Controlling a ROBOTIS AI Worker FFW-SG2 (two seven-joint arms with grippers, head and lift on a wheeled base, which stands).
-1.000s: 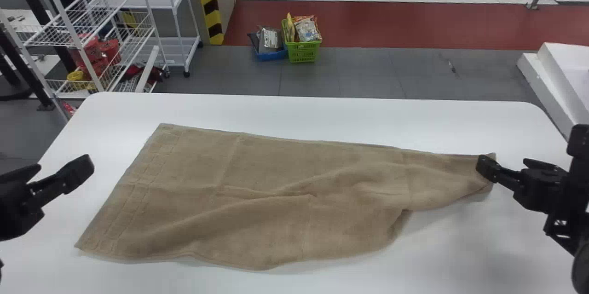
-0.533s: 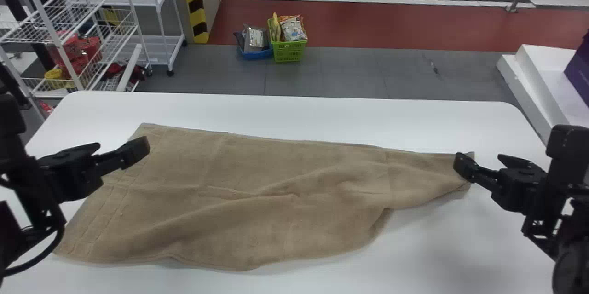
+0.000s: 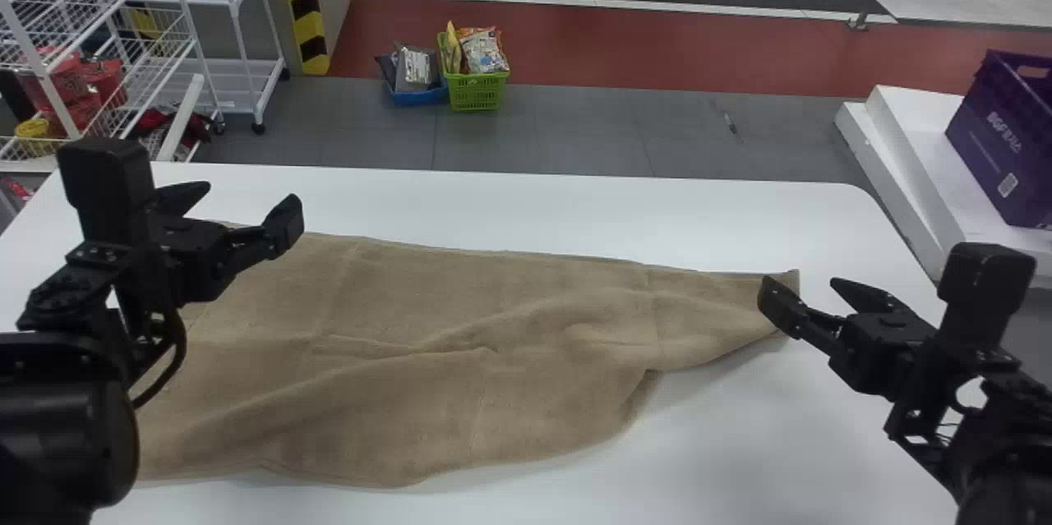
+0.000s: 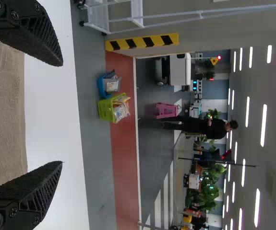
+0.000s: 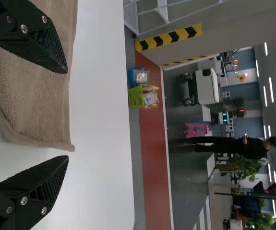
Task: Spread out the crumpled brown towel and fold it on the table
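Near the ends of the brown towel, the left gripper and right gripper hang wide open, empty. Past the white table sits a green basket.

I see the towel on the table, left to right of centre. Past the far edge, on the floor: tray, basket just right of it. Racks back left, pillar between racks and tray. Off to my right, crate on a platform.
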